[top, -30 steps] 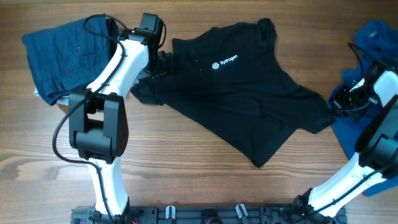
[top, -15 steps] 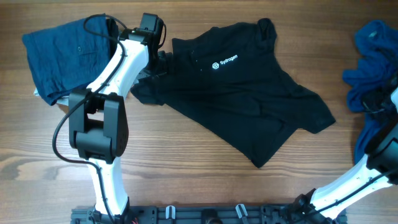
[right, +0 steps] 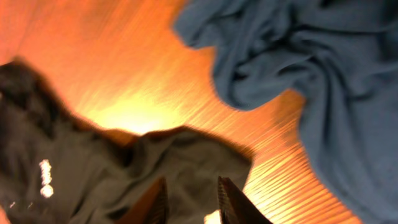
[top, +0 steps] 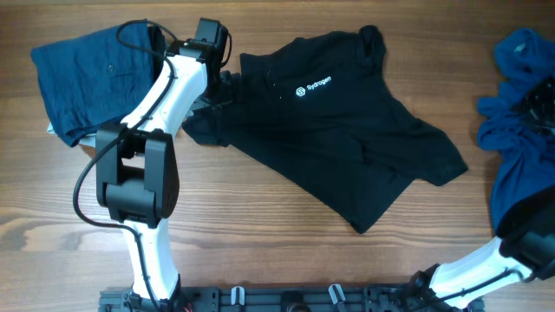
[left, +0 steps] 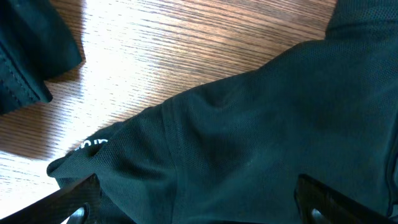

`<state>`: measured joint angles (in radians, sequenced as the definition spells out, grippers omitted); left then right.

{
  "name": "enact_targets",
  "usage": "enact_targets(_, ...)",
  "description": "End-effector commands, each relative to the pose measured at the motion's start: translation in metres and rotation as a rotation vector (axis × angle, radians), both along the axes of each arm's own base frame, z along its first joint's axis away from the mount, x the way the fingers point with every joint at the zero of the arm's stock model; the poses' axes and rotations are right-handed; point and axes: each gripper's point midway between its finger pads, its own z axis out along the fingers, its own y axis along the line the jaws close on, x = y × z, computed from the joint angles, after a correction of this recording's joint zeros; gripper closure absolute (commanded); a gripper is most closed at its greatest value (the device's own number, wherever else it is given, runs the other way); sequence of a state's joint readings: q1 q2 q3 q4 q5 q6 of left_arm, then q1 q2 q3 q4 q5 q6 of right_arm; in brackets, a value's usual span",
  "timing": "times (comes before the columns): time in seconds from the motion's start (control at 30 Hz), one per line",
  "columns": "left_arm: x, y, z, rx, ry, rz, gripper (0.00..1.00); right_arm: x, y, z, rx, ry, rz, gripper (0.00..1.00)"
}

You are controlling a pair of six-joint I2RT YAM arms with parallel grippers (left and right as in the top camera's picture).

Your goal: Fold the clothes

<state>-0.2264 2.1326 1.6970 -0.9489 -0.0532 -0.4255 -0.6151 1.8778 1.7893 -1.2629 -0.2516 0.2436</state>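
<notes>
The left arm (top: 165,95) is made of smooth white tubular links joined by bulky black housings, the largest a boxy block far back from the pincer. A thin black cable (top: 77,195) loops out beside that block, and a black camera module (top: 211,35) sits just behind the pincer. The left gripper (left: 196,208) has flat matte-black fingers (left: 71,198) with squared edges, while the right arm (top: 473,269) repeats the white-and-black scheme and the right gripper (right: 186,205) has dark, narrow, tapering ones.
</notes>
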Motion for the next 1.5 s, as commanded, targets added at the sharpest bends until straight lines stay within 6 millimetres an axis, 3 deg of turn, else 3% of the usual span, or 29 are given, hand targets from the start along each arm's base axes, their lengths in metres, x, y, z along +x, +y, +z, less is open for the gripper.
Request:
enact_targets(0.0, 0.0, 0.001, 0.005, -0.014, -0.008, 0.005, 0.0, 0.009, 0.016, 0.012, -0.048, -0.016, 0.075, 0.43)
enact_targets(0.03, 0.0, 0.001, 0.005, -0.014, -0.008, 0.005, 0.0, 0.01, 0.019, 0.012, -0.046, -0.015, 0.081, 0.14)
enact_targets(0.07, 0.001, 0.0, 0.005, -0.014, -0.009, 0.005, 0.0, 0.011, 0.021, 0.012, -0.043, -0.014, 0.076, 0.0)
enact_targets(0.3, 0.003, 0.0, 0.006, -0.016, -0.018, 0.005, 0.0, 0.021, 0.018, 0.014, -0.061, -0.049, 0.066, 0.01)
enact_targets(0.33, 0.008, -0.002, 0.007, -0.028, -0.038, 0.002, 0.08, 0.024, 0.016, 0.016, -0.069, -0.061, 0.066, 0.01)
enact_targets(0.37, 0.011, -0.007, 0.008, -0.047, -0.053, -0.015, 0.66, 0.028, 0.014, 0.017, -0.08, -0.079, 0.066, 0.01)
enact_targets(0.4, 0.015, -0.013, 0.009, -0.081, -0.068, -0.031, 0.87, 0.032, 0.011, 0.019, -0.093, -0.098, 0.066, 0.0)
enact_targets(0.43, 0.018, -0.019, 0.011, -0.112, -0.08, -0.039, 0.96, 0.036, 0.009, 0.021, -0.102, -0.113, 0.066, 0.01)
enact_targets(0.6, 0.015, -0.033, 0.01, -0.118, -0.079, -0.075, 0.96, 0.052, -0.001, 0.029, -0.15, -0.187, 0.064, 0.0)
enact_targets(0.7, 0.008, -0.025, 0.009, -0.043, -0.059, -0.071, 0.96, 0.059, -0.005, 0.033, -0.171, -0.219, 0.063, 0.0)
enact_targets(0.8, 0.007, -0.025, 0.019, -0.046, -0.072, -0.069, 0.96, 0.063, -0.007, 0.035, -0.181, -0.234, 0.063, 0.01)
enact_targets(0.9, 0.008, -0.03, 0.057, -0.067, -0.157, -0.077, 0.96, 0.063, -0.007, 0.035, -0.18, -0.234, 0.063, 0.0)
enact_targets(0.97, -0.006, -0.029, 0.102, -0.083, -0.213, -0.077, 0.96, 0.063, -0.007, 0.035, -0.181, -0.234, 0.064, 0.01)
enact_targets(1.0, -0.011, -0.027, 0.115, -0.086, -0.227, -0.077, 0.96, 0.063, -0.007, 0.035, -0.181, -0.234, 0.063, 0.01)
enact_targets(1.13, -0.047, 0.001, 0.196, -0.095, -0.357, -0.017, 0.96, 0.105, -0.035, 0.073, -0.323, -0.447, 0.035, 0.01)
enact_targets(1.23, -0.063, 0.013, 0.225, -0.109, -0.413, 0.008, 0.96, 0.11, -0.038, 0.078, -0.337, -0.475, 0.03, 0.01)
enact_targets(1.33, -0.08, 0.024, 0.238, -0.107, -0.421, 0.023, 0.96, 0.111, -0.017, 0.076, -0.194, -0.499, 0.021, 0.0)
enact_targets(1.43, -0.092, 0.033, 0.228, -0.089, -0.357, 0.044, 0.96, 0.107, 0.04, 0.079, 0.034, -0.568, 0.252, 0.01)
enact_targets(1.47, -0.092, 0.037, 0.224, -0.086, -0.344, 0.065, 0.96, 0.102, 0.057, 0.077, 0.116, -0.553, 0.274, 0.05)
